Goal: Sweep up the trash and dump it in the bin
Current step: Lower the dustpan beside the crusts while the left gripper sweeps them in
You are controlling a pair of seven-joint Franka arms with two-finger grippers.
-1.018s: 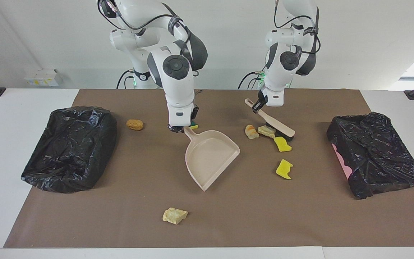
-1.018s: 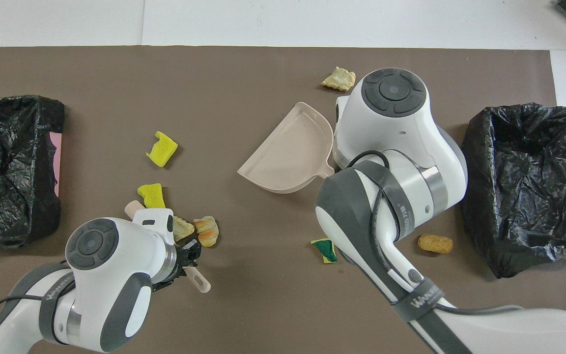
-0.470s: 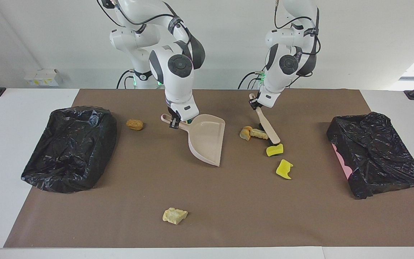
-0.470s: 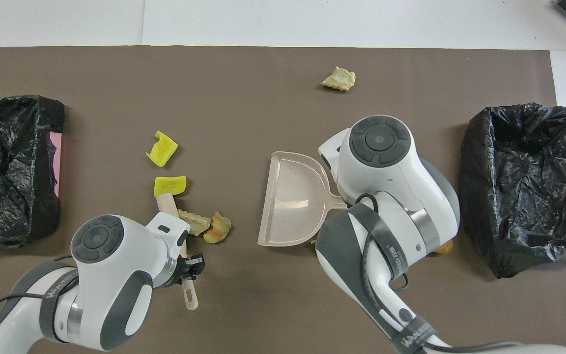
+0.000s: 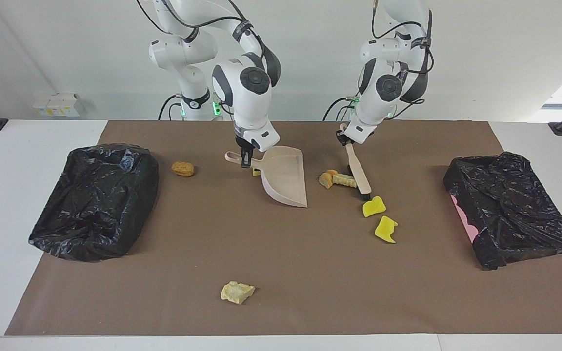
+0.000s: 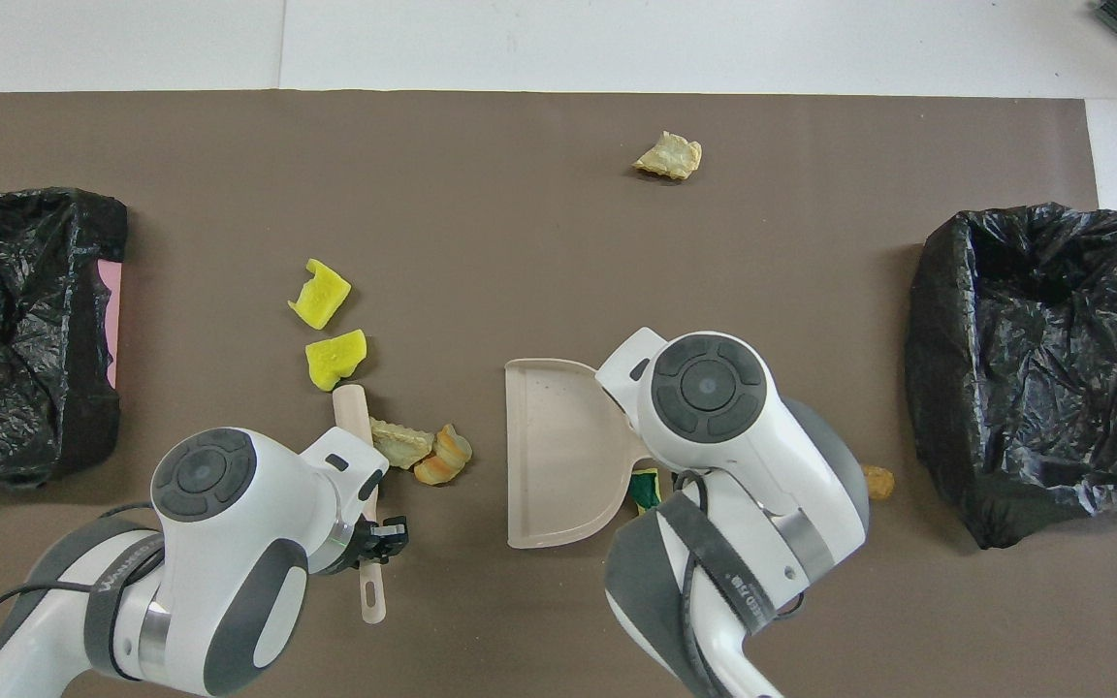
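Counting it all up: two arms, two black-bagged bins, one dustpan, one brush, and seven bits of trash that I can see.

The right gripper (image 5: 246, 161) has its fingers clamped tight on the handle of the beige dustpan (image 5: 286, 178), which is held handle end up, scoop tilted down, around the middle of the desk, toward the robots' edge. The left gripper (image 5: 345, 138) has its fingers closed on the handle of the brush (image 5: 359, 170); the bristle end is down on the brown mat (image 5: 310, 273).

Trash count:
- two beige bread-like chunks (image 5: 338, 180), touching each other, right beside the brush and between it and the dustpan
- two yellow sponge pieces (image 5: 373, 207), one just off the brush tip, the other (image 5: 386, 229) a little farther from the robots
- one green-backed sponge piece (image 6: 649, 490), peeking out by the dustpan handle, mostly hidden under the right arm
- one brown nugget (image 5: 183, 168) between the dustpan and the bin at the right arm's end
- one lone beige chunk (image 5: 236, 292) near the desk edge farthest from the robots

One bin (image 5: 95, 200) sits at the right arm's end of the desk, the other bin (image 5: 510, 207) at the left arm's end, with a bit of pink showing under its bag. I can't see any trash in either bin or in the dustpan.
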